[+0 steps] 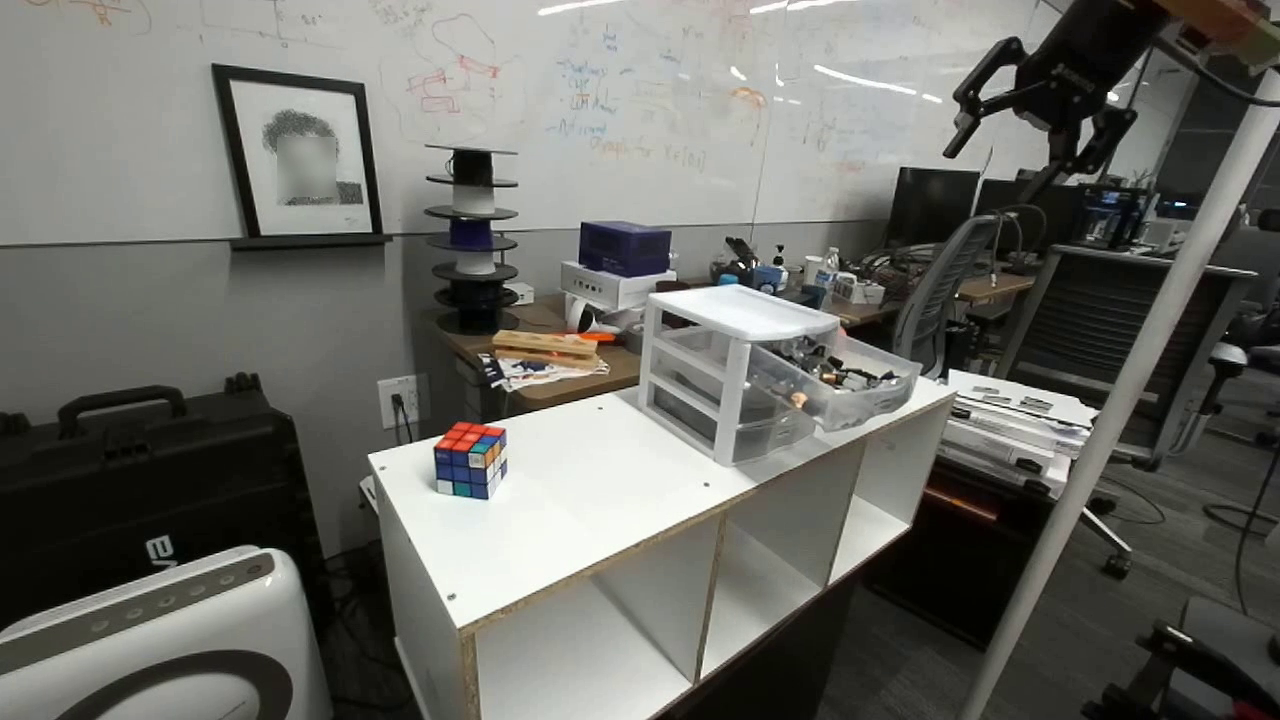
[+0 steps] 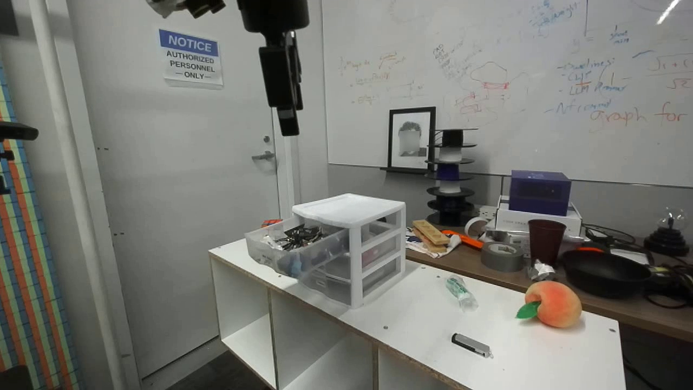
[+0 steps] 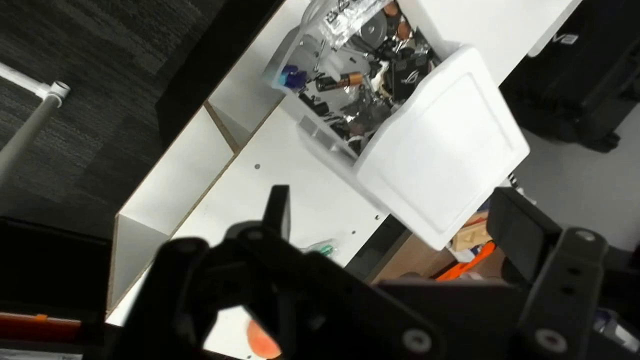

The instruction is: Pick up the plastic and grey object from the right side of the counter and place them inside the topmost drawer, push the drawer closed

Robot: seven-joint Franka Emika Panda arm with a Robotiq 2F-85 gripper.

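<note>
A clear plastic wrapped item with green inside (image 2: 461,292) and a grey and black stick (image 2: 472,345) lie apart on the white counter (image 2: 411,319). The plastic item also shows in the wrist view (image 3: 324,248); the stick is hidden there. The drawer unit hides both in an exterior view. The topmost drawer (image 1: 850,405) is pulled out and holds many small parts; it also shows in an exterior view (image 2: 281,262) and the wrist view (image 3: 325,137). My gripper (image 1: 1000,165) is open and empty, high above the counter; it also shows in the wrist view (image 3: 392,197).
The white drawer unit (image 2: 352,208) stands mid-counter. A toy peach (image 2: 553,304) sits near the plastic item. A puzzle cube (image 1: 470,460) is on the counter's far end. A brown desk (image 2: 487,268) with a pan, tape and boxes runs behind. A white pole (image 1: 1130,390) stands nearby.
</note>
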